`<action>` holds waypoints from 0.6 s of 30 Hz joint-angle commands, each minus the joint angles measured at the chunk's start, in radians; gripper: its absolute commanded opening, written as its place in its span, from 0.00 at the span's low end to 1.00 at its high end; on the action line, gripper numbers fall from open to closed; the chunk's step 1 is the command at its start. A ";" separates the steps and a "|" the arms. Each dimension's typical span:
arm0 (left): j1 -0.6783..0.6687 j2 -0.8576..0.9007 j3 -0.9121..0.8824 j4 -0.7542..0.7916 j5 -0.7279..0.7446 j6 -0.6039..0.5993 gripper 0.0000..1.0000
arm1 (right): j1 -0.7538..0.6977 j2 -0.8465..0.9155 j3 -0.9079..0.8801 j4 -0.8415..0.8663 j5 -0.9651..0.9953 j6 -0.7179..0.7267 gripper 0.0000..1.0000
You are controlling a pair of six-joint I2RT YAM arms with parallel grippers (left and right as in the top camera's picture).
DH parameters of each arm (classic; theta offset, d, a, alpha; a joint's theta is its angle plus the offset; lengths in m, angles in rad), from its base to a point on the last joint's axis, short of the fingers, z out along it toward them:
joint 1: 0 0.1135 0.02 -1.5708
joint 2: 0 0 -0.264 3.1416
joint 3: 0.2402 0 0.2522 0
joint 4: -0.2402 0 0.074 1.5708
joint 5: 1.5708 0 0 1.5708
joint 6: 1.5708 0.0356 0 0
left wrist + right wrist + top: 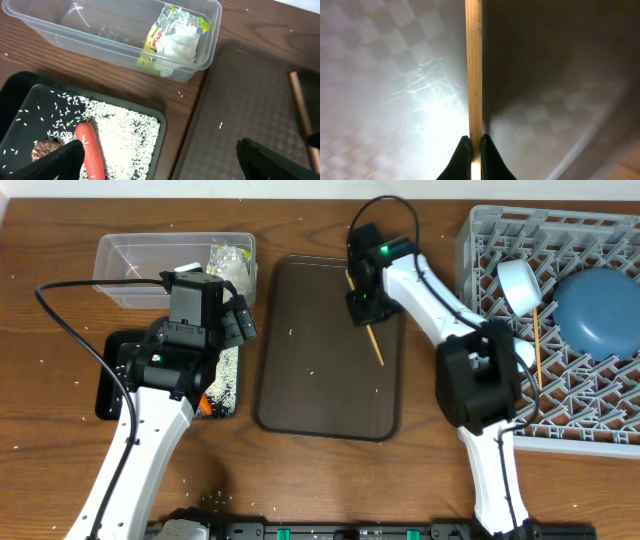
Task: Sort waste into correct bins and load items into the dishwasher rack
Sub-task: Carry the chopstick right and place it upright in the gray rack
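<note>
My right gripper (362, 315) is shut on a wooden chopstick (474, 70) over the brown serving tray (300, 380); the stick (374, 343) slants down onto the tray. Another chopstick (537, 345), a pinkish-white cup (519, 283) and a large blue bowl (598, 310) lie in the grey dishwasher rack (600, 435). My left gripper (160, 160) is open and empty over the black tray's (15, 85) right edge. The black tray holds white rice (122, 135), an orange carrot (91, 150) and a brown lump (42, 149). The clear tub (75, 37) holds a tissue (177, 42) and a yellow-green wrapper (155, 42).
The serving tray's raised rim (200, 115) runs between the black tray and the left gripper's right finger. Loose rice grains are scattered on the wooden table (60, 440). The right arm's cable (385, 205) loops above the serving tray.
</note>
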 commanded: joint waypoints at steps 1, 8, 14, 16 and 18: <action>0.004 0.005 0.014 0.000 -0.012 -0.009 0.98 | -0.035 -0.163 0.025 -0.010 0.014 -0.015 0.01; 0.004 0.005 0.014 0.000 -0.012 -0.009 0.98 | -0.135 -0.343 0.025 -0.103 0.015 -0.023 0.01; 0.004 0.005 0.014 0.000 -0.012 -0.009 0.98 | -0.294 -0.460 0.025 -0.224 0.022 -0.050 0.01; 0.004 0.005 0.014 0.000 -0.012 -0.009 0.98 | -0.363 -0.487 0.025 -0.269 0.022 -0.077 0.01; 0.004 0.005 0.014 0.000 -0.012 -0.009 0.98 | -0.443 -0.500 0.025 -0.319 0.023 -0.103 0.01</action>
